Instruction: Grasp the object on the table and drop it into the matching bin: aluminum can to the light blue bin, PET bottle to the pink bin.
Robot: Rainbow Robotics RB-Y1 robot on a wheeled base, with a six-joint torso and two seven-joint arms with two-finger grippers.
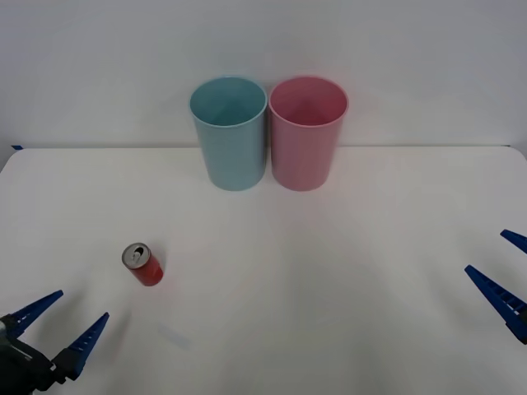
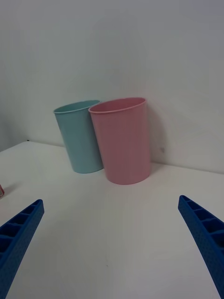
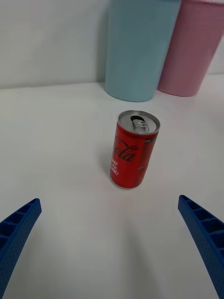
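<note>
White worktop (image 1: 346, 288) runs back to a plain pale wall, smooth and matte with nothing on it to snag; the aluminum can (image 1: 144, 264) stands upright on it toward the robot's left, well forward of the two bins and apart from both; the light blue bin (image 1: 229, 132) and the pink bin (image 1: 307, 132) stand side by side at the back, touching or nearly so, the blue one on the left

The left hand (image 1: 58, 325) hovers low just short of the can with its ribbed blue fingers (image 3: 18, 229) spread wide and empty; the right hand (image 1: 506, 271) waits at the far right edge, fingers likewise apart and holding nothing

The step in hand looks like the approach to the grasp; in the left wrist view the can (image 3: 134, 149) sits roughly midway between the fingers, so a straight advance should bracket it; close on the red painted wall around mid-height, not on the silver lid with its pull tab, and squeeze gently, since thin sheet metal probably dents and a glossy round side may slip or roll out; the ribs should help grip

Both bins are tall, smooth plastic cups tapering downward with round open rims, likely light enough to tip if knocked; the can belongs in the blue one, so lift well above the rim before releasing
</note>
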